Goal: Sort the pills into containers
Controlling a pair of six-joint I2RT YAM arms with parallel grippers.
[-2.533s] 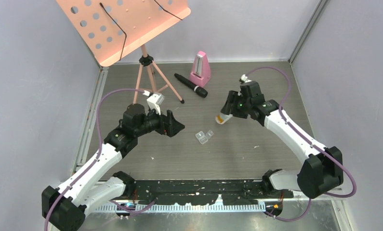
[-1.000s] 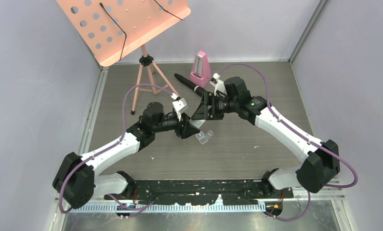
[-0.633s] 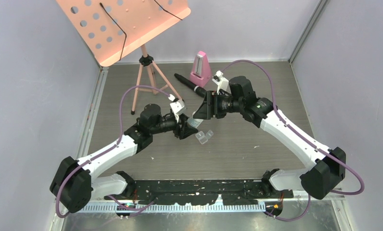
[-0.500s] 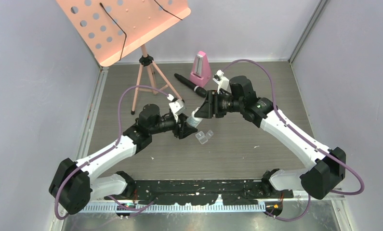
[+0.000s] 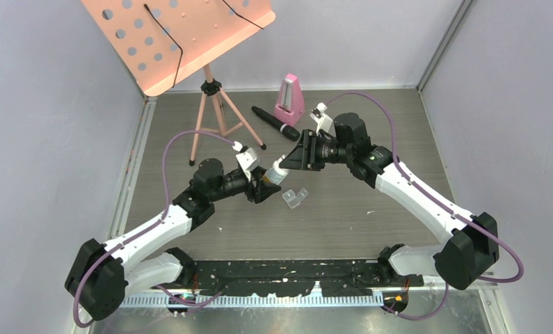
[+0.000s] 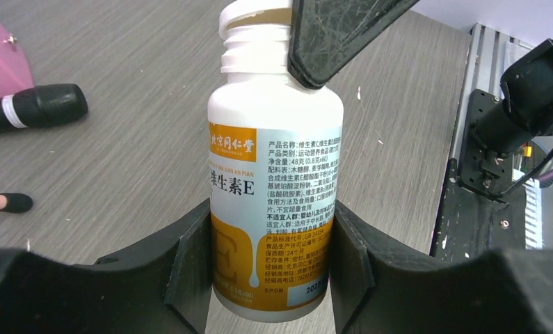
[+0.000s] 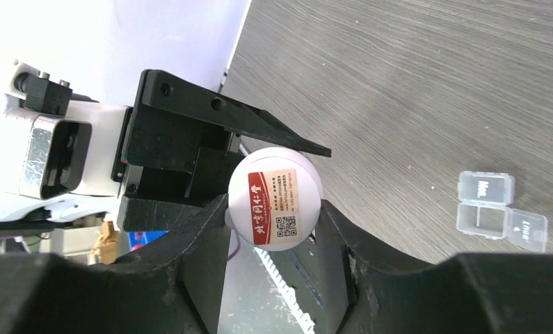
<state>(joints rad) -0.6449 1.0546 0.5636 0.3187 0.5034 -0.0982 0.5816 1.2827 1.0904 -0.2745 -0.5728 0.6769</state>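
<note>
My left gripper [image 5: 265,182] is shut on the body of the small white bottle with an orange label [image 5: 275,173], seen close up in the left wrist view [image 6: 273,181]. My right gripper [image 5: 288,164] is shut on the bottle's white cap [image 7: 275,197]. The cap [image 6: 254,10] sits at the top of the neck with threads showing below it. The bottle is held above the table between both arms. The clear two-compartment pill box [image 5: 294,197] lies open on the table just to the right, also in the right wrist view [image 7: 496,212]. No pills are visible.
A pink music stand [image 5: 183,35] on a tripod stands at the back left. A black microphone [image 5: 275,123] and a pink metronome [image 5: 289,101] lie behind the grippers. Grey walls close in both sides.
My right gripper carried the bottle from the right to the middle. My left gripper reached in and closed on its body. Since then the left wrist shifted slightly left.
</note>
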